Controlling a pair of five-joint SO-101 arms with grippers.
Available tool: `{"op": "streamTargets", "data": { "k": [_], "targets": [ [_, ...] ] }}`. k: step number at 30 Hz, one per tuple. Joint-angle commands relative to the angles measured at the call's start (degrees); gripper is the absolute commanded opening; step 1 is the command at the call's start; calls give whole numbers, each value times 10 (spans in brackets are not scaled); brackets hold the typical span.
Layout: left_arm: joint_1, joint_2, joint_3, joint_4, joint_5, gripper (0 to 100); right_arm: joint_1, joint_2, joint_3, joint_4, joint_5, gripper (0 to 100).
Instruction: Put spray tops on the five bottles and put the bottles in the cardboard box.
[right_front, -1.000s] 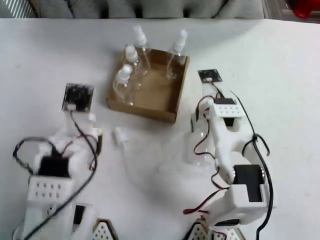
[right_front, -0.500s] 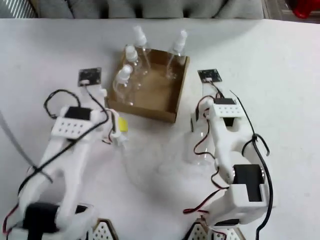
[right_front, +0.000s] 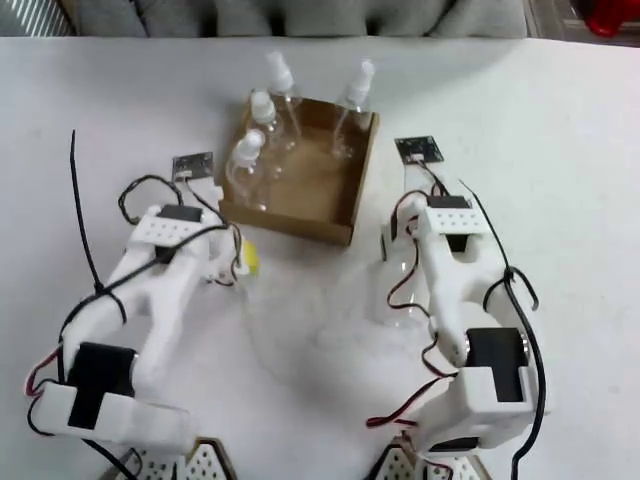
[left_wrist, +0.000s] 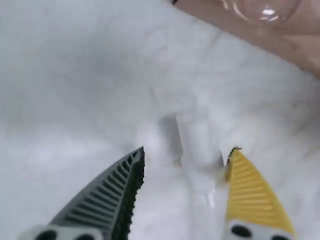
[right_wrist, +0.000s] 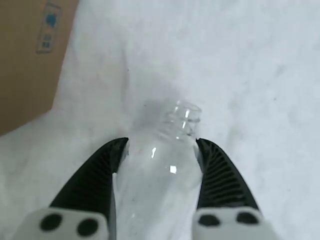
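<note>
Looking down in the high view, the cardboard box (right_front: 290, 220) is seen toward the far middle of the white surface (right_front: 560, 150). Four bottles (right_front: 247, 160) already fitted with spray tops are stood upright inside it, three toward its left side and one at its far right corner. The left arm (right_front: 165, 270) is stretched out so that its yellow finger (right_front: 247, 258) is placed just in front of the box's near left corner, while the right arm (right_front: 455, 270) is laid along the surface just beside the box's right side. In the left wrist view, the left pincer (left_wrist: 187, 150) is held open and low over the surface. A loose spray top (left_wrist: 197, 145), white and lying on the surface, is framed between the dark finger and the yellow one; the yellow tip is just beside it, though contact cannot be told. A corner of the box is seen farther off. In the right wrist view, the right pincer (right_wrist: 161, 145) is closed on a clear bottle (right_wrist: 160, 175), both dark fingers being pressed against its shoulders. The bottle's bare, open neck is pointed away from the wrist over the surface, with the box's brown wall near it to one side.
</note>
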Motion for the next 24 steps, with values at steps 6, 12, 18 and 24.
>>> {"op": "streamTargets", "data": {
  "k": [6, 12, 18, 24],
  "targets": [
    [61, 0, 7, -18, 36, 260, -5, 0, -20, -7, 6, 17],
    [64, -1, 11, -19, 36, 260, -5, 0, -20, -7, 4, 17],
    [63, -1, 13, -42, 34, 81, -4, 0, -19, -7, 4, 17],
    [64, -1, 11, -44, 31, 31, -2, -1, -20, 2, 6, 17]
  ]
}}
